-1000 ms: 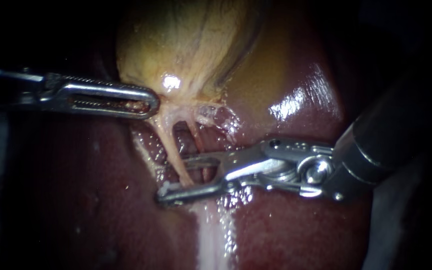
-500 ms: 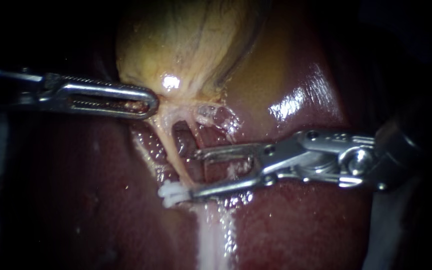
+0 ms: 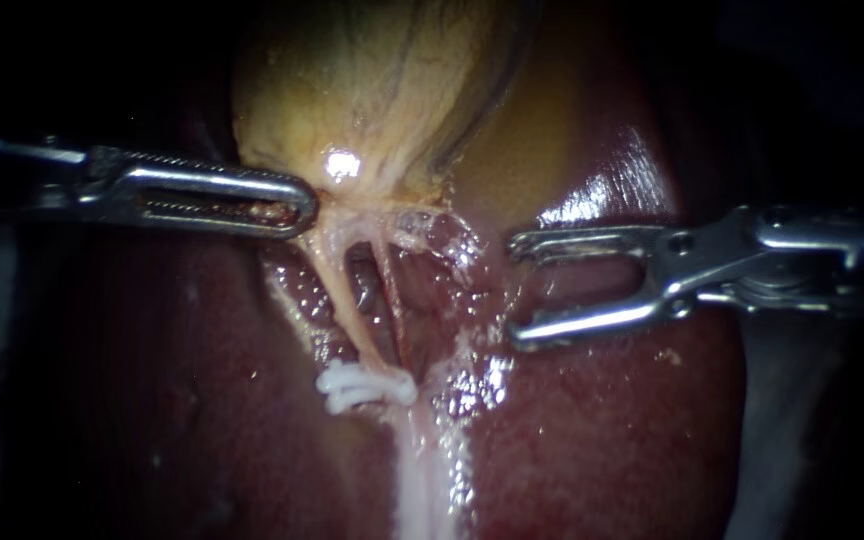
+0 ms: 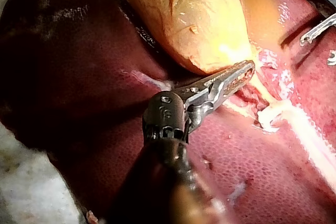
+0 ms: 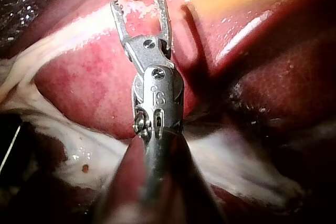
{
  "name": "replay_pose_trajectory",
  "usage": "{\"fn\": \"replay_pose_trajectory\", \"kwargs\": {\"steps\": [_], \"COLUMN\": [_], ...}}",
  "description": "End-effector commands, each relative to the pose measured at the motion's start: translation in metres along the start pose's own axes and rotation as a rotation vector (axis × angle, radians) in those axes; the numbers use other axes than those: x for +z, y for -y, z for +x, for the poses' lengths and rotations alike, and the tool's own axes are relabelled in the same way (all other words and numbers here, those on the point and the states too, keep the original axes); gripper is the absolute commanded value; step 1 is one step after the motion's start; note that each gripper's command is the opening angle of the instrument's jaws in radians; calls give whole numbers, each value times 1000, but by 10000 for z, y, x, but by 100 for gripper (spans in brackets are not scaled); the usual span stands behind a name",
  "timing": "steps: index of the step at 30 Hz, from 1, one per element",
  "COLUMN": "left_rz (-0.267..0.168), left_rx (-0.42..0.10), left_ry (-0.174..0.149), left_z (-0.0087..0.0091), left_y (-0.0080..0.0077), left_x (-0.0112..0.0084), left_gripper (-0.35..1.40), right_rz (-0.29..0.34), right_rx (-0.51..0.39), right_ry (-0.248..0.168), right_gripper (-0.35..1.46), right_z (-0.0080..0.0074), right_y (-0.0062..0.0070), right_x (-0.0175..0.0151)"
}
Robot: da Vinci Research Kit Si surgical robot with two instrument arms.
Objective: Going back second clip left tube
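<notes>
The yellow gallbladder [image 3: 372, 90] lies on the dark red liver [image 3: 602, 430]. Two thin tubes run down from its neck; the left tube [image 3: 347, 300] carries white clips [image 3: 357, 385] at its lower end. My left instrument [image 3: 297, 205] holds the tissue at the gallbladder's neck, jaws shut on it; the left wrist view shows the same grip [image 4: 244, 72], with the white clips [image 4: 268, 119] ahead of it. My right instrument [image 3: 517, 290] stands open and empty to the right of the tubes, clear of them. In the right wrist view its jaws [image 5: 139, 3] gape over the liver.
A pale band of tissue [image 3: 422, 470] runs down from the clips. Wet shiny liver surface [image 3: 592, 200] lies behind my right instrument. White fatty tissue [image 5: 63, 145] spreads beside the right shaft in the right wrist view.
My right instrument has drawn back to the right, away from the left tube, with open jaws. White clips now show on the tube where the jaws were. The left instrument has not moved.
</notes>
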Motion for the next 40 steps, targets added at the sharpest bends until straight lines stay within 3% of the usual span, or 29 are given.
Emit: {"fn": "replay_pose_trajectory", "kwargs": {"steps": [1,11,23,40], "left_rz": [2,9,7,7], "left_rx": [-1,2,13,18], "left_ry": [-1,-5,1,5], "left_z": [0,-2,-11,-15], "left_y": [1,9,30,37], "left_x": [2,20,68,72], "left_gripper": [-35,-35,-35,-35], "right_rz": [2,7,10,13], "right_rx": [0,-1,-2,-2], "right_ry": [0,1,1,1], "right_gripper": [49,49,49,49], "right_z": [0,0,1,1], "right_y": [1,9,11,12], "right_x": [-1,-2,-2,-1]}}
